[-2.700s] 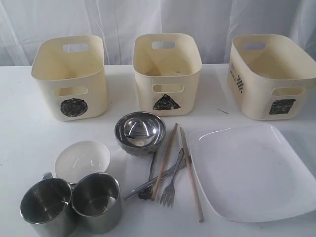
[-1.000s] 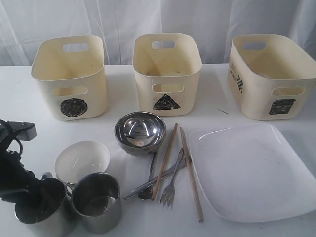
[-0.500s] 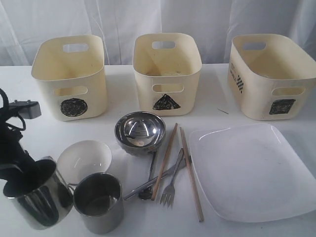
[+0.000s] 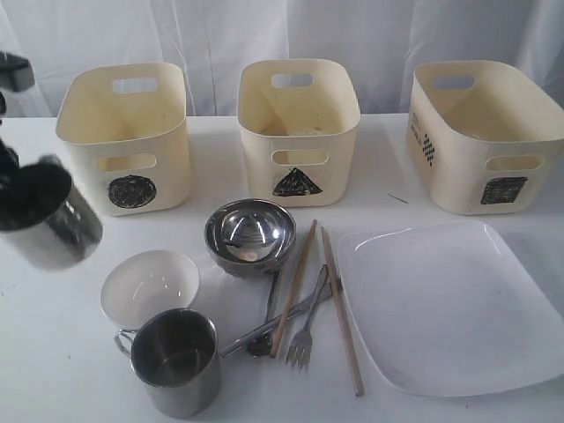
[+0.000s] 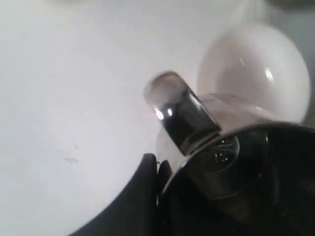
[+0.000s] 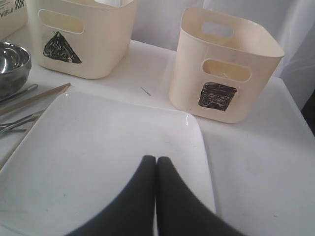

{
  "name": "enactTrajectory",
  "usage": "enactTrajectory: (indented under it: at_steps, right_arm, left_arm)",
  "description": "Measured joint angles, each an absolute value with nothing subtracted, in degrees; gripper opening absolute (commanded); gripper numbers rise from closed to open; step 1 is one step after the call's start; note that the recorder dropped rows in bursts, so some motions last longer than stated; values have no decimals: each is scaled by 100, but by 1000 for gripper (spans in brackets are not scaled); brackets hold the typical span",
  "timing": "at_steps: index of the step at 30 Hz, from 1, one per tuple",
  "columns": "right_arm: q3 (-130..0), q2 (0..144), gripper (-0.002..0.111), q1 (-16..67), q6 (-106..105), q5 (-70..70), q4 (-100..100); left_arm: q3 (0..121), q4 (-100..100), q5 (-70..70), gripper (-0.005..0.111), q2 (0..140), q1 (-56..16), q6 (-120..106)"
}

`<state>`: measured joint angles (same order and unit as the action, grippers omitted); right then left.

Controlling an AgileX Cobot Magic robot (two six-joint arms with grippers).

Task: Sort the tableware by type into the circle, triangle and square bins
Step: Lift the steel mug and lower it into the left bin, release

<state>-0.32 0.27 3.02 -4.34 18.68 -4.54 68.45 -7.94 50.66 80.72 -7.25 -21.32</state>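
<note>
While the left gripper (image 5: 156, 166) pinches the wall of one steel mug (image 4: 51, 222) beside its handle (image 5: 179, 115), that mug hangs in the air at the far left, blurred, looks tilted, just left of the circle bin (image 4: 128, 132). Second mug (image 4: 174, 359) upright on the table (image 4: 53, 370), right beside the small white bowl (image 4: 148, 286). Shiny steel bowl (image 4: 249, 233) sits in front of the triangle bin (image 4: 298, 123). Chopsticks (image 4: 295, 286), fork (image 4: 306, 333), spoon (image 4: 263, 339) and knife (image 4: 275, 322) lie crossed in a cluster between steel bowl and plate (image 4: 449, 304). Square bin (image 4: 480, 132) behind the plate. Right gripper (image 6: 156, 160) fingertips pressed together, holding nothing, over the plate.
</note>
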Motion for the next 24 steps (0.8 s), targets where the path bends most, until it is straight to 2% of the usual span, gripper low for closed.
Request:
enactTrajectory:
  at_steps: [5, 9, 18, 19, 21, 22, 24]
  right_arm:
    - [-32, 27, 0, 302, -423, 1868, -454]
    - [-32, 27, 0, 302, -423, 1868, -454]
    - [-32, 27, 0, 302, -413, 1868, -454]
    - [-32, 27, 0, 302, -413, 1868, -454]
    - [-32, 27, 0, 302, -413, 1868, -454]
    - [-32, 27, 0, 302, -413, 1868, -454]
    - [-32, 27, 0, 302, -413, 1868, -454]
  left_arm:
    - [7373, -746, 3487, 0, 8142, -725, -2030]
    - [7830, -726, 2741, 0, 8527, -725, -2016]
    - [9800, -548, 2169, 0, 11026, -725, -2016]
    - [10012, -524, 2169, 2, 11285, -725, -2016]
    - [10370, -512, 2250, 19, 11583, -725, -2016]
    - [10481, -512, 2311, 31, 11676, -725, -2016]
    - [10685, -512, 2423, 45, 11760, -725, -2016]
